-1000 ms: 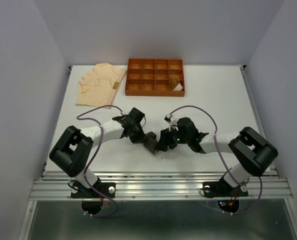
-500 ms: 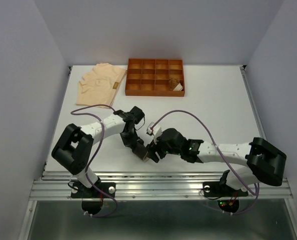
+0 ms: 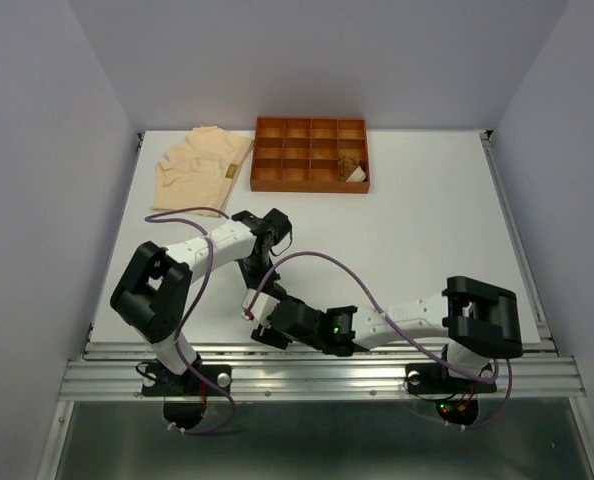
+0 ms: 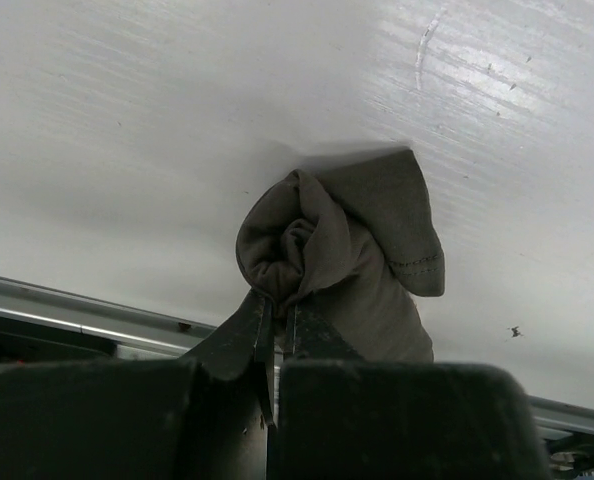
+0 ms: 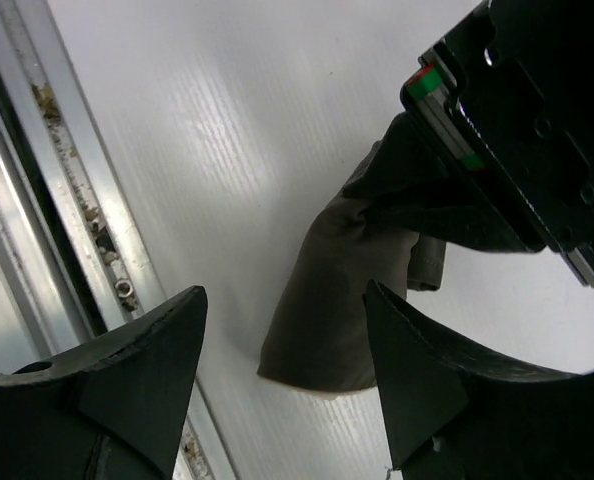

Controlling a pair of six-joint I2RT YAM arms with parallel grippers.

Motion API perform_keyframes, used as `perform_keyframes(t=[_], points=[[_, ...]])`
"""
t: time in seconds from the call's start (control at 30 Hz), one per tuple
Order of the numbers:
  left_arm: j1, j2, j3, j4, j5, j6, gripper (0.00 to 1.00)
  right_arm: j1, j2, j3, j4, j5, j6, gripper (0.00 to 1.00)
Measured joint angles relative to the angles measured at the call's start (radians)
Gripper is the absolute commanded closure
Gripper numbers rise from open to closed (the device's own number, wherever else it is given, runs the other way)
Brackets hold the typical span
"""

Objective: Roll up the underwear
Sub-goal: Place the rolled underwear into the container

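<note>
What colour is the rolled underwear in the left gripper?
The underwear is dark grey-brown; the left wrist view shows it best.

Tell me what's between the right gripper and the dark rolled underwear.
Only bare white table, in the right wrist view: the open right gripper hangs near the dark rolled underwear, nothing intervening.

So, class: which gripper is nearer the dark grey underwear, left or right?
Left. The left gripper is shut on the dark grey underwear, at its rolled end; the right gripper is open beside it, gripping nothing.

The white table (image 3: 427, 220) bears peach underwear (image 3: 199, 168), a compartment tray (image 3: 307, 187) and rolled grey underwear (image 4: 367, 230).
</note>
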Motion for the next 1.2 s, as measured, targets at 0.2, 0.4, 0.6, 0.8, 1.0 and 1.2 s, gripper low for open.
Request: perform_keyframes(t=[0.2, 0.4, 0.6, 0.8, 1.0, 1.2], points=[[0.000, 0.000, 0.000, -0.008, 0.012, 0.000, 1.00, 0.002, 0.094, 0.059, -0.015, 0.060, -0.032, 0.33], [0.000, 0.000, 0.000, -0.007, 0.015, 0.000, 1.00, 0.002, 0.169, 0.111, -0.067, 0.116, -0.026, 0.36], [0.000, 0.001, 0.000, 0.005, 0.029, 0.009, 1.00, 0.011, 0.230, 0.157, -0.124, 0.210, -0.023, 0.72], [0.005, 0.002, -0.001, 0.016, 0.031, 0.016, 0.64, 0.019, 0.249, 0.173, -0.142, 0.288, 0.022, 0.99], [0.030, -0.002, 0.031, 0.017, 0.009, 0.024, 0.54, -0.010, 0.192, 0.112, -0.128, 0.280, 0.120, 0.99], [0.144, -0.072, 0.134, 0.071, -0.069, 0.047, 0.52, -0.197, 0.016, -0.027, -0.123, 0.151, 0.218, 0.99]])
